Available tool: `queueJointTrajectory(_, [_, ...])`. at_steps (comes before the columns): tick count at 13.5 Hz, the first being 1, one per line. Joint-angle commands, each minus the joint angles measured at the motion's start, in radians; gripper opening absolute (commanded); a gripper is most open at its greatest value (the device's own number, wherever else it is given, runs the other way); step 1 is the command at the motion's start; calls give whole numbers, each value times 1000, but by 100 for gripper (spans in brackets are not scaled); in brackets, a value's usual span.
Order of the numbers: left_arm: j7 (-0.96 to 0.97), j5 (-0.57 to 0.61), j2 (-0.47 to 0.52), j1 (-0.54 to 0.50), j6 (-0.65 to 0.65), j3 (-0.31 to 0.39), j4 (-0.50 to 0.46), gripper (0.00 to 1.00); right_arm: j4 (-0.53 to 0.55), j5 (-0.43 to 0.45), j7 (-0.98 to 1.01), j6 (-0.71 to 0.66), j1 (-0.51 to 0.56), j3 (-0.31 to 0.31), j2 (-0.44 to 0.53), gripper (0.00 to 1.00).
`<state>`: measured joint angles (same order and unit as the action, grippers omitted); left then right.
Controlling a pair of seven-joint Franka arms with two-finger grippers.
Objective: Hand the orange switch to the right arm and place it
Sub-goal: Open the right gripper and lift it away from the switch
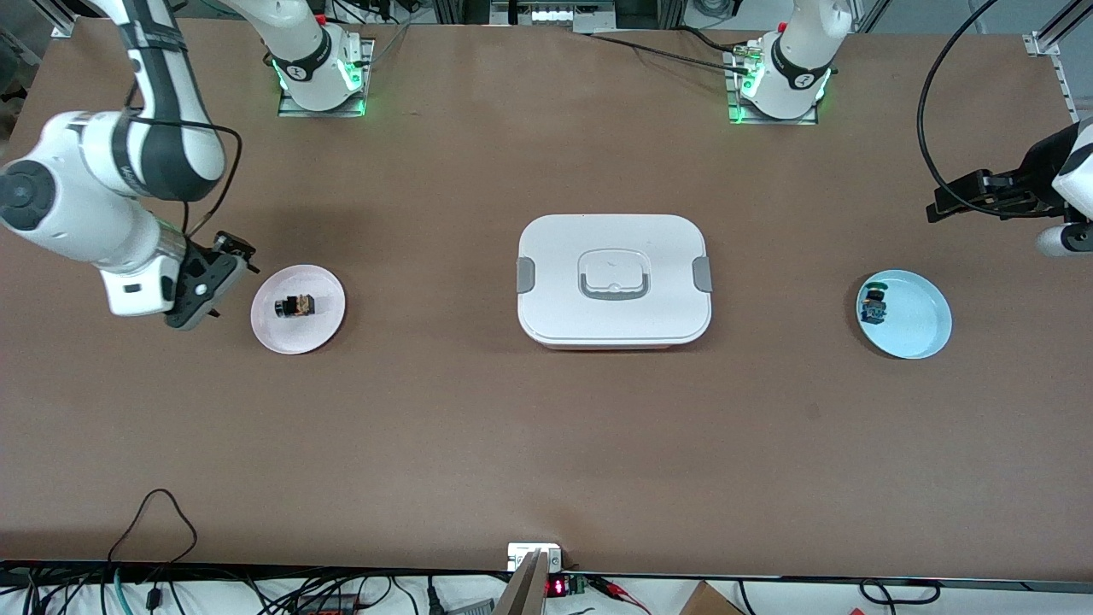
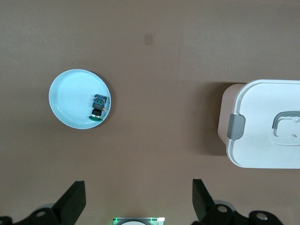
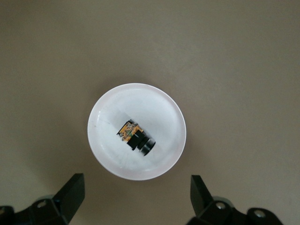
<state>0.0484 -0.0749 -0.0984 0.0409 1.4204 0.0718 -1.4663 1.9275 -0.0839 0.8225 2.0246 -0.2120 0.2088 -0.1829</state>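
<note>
The orange switch (image 1: pixel 295 306) lies on its side on a small pink plate (image 1: pixel 318 329) toward the right arm's end of the table. In the right wrist view the switch (image 3: pixel 136 137) lies in the middle of the plate (image 3: pixel 115 154). My right gripper (image 1: pixel 218 286) hangs open and empty just beside that plate, and its fingertips (image 3: pixel 75 187) are clear of the rim. My left gripper (image 1: pixel 948 203) is open and empty, up over the table at the left arm's end. It also shows open in the left wrist view (image 2: pixel 138 192).
A light blue plate (image 1: pixel 922 325) holds a black switch with green and blue parts (image 1: pixel 873 306); both show in the left wrist view (image 2: pixel 70 101) (image 2: pixel 99 105). A white lidded box with grey latches (image 1: pixel 613 290) stands mid-table, also in the left wrist view (image 2: pixel 267 126).
</note>
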Motion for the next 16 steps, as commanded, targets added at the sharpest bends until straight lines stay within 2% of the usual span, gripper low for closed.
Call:
queueJointTrajectory(1, [-13,6,5,7,-12,-15,7,100,-103,-20,-268,-144,-1,1,2,100])
queueJointTrajectory(6, [-13,17,2,7,-11,-24,4,100,-156,-20,-642,-271,0,3,34,100])
queueJointTrajectory(8, [-15,20,2,7,-12,-23,1,100,-235,-20,-753,-375,0,1,28,100])
queueJointTrajectory(11, [-15,20,5,2,-20,-24,-5,100,-359,22,-755,-490,11,1,26,100])
queueJointTrajectory(14, [-15,21,8,5,-37,-30,-5,100,-439,47,-755,-488,89,-6,25,100])
queueJointTrajectory(16, [-15,20,9,5,-58,-52,0,100,-447,79,-763,-492,112,-11,34,100])
